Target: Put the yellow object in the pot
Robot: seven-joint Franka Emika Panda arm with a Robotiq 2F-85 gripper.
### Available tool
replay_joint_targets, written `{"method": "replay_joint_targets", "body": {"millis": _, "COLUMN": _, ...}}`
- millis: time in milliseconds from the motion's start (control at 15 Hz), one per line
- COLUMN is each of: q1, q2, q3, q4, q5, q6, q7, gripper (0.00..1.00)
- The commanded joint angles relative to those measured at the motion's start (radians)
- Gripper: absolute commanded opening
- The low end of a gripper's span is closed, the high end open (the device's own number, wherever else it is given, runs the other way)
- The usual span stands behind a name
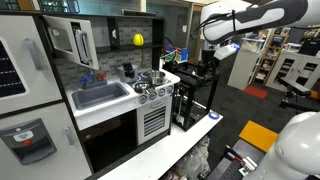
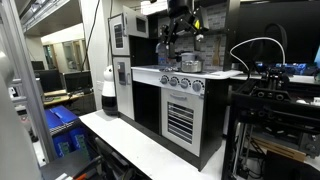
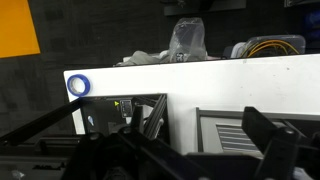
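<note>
The yellow object (image 1: 138, 39) is a small bright ball resting high on the toy kitchen's back shelf in an exterior view. The pot (image 1: 152, 77), small and shiny silver, stands on the stove top to the right of the sink. My gripper (image 1: 208, 62) hangs off the kitchen's right end, apart from both and lower than the ball. In the wrist view my gripper (image 3: 190, 150) is open and empty, with its dark fingers spread in front of the white tabletop. The ball does not show in the wrist view.
A grey sink basin (image 1: 100, 95) and a dark cup (image 1: 128, 70) sit on the counter. A black wire rack (image 1: 195, 100) stands beside the kitchen under my gripper. The white tabletop crosses the wrist view. Lab benches and shelves surround the area.
</note>
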Motion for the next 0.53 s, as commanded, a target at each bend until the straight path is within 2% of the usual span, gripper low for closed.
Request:
{"method": "replay_joint_targets", "body": {"millis": 0, "q1": 0.009, "q2": 0.0, "q3": -0.008, "q4": 0.002, "q5": -0.003, "q6": -0.003, "q7": 0.003, "gripper": 1.0}}
{"method": "replay_joint_targets", "body": {"millis": 267, "q1": 0.01, "q2": 0.017, "q3": -0.007, "q4": 0.019, "q5": -0.01, "q6": 0.012, "q7": -0.001, "gripper": 1.0}}
{"method": "replay_joint_targets", "body": {"millis": 467, "q1": 0.013, "q2": 0.128, "q3": -0.001, "q4": 0.152, "q5": -0.012, "q6": 0.026, "q7": 0.003, "gripper": 1.0}}
